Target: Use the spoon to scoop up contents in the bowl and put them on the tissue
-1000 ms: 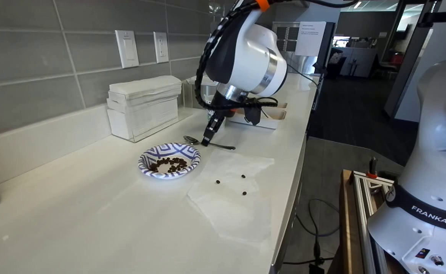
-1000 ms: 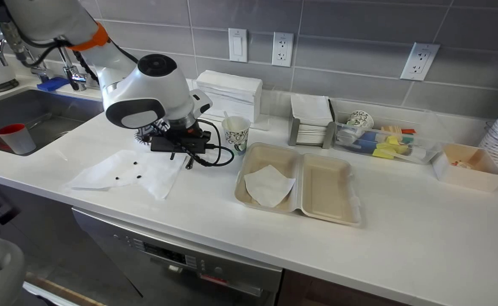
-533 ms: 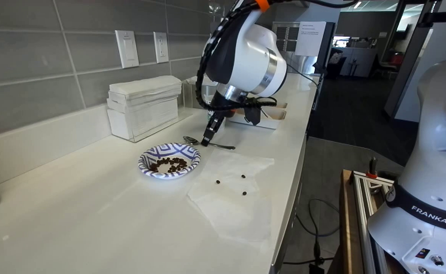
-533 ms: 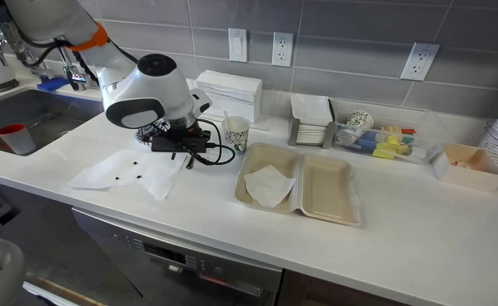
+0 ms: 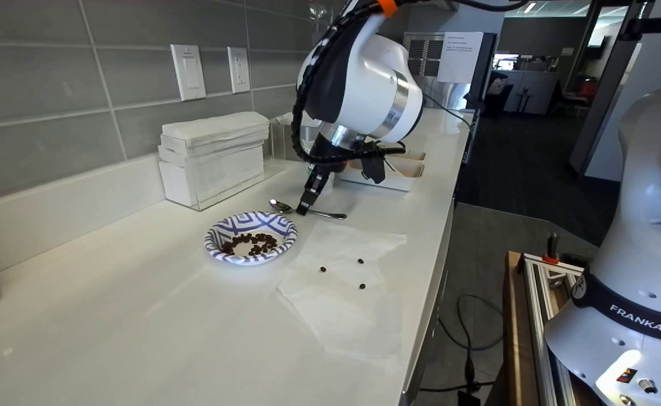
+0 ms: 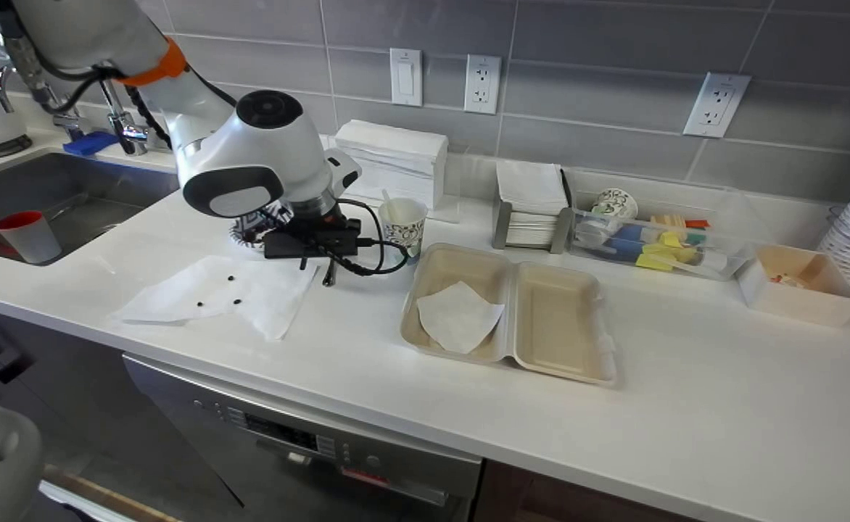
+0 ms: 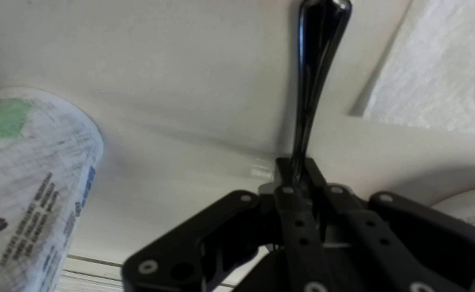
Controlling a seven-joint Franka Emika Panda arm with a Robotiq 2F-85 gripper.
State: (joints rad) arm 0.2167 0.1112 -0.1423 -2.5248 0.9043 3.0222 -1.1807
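Where the counter (image 5: 110,338) comes nearest in an exterior view, a white tissue (image 5: 358,321) lies spread, bearing three dark bits (image 5: 323,269) set apart. Just beside it sits the bowl (image 5: 213,241), most of the brown contents (image 5: 261,243) loose inside. Beyond these, the gripper (image 7: 299,171) slants downward, its fingers pinched tight on the handle of the spoon (image 5: 330,215); whether the spoon touches the counter I cannot tell. Farther back stand a patterned cup (image 6: 403,228) and a tan takeaway box (image 6: 555,319), its two halves unfolded.

The hand (image 5: 303,211) slants downward, its fingers (image 7: 315,175) pinched close together.
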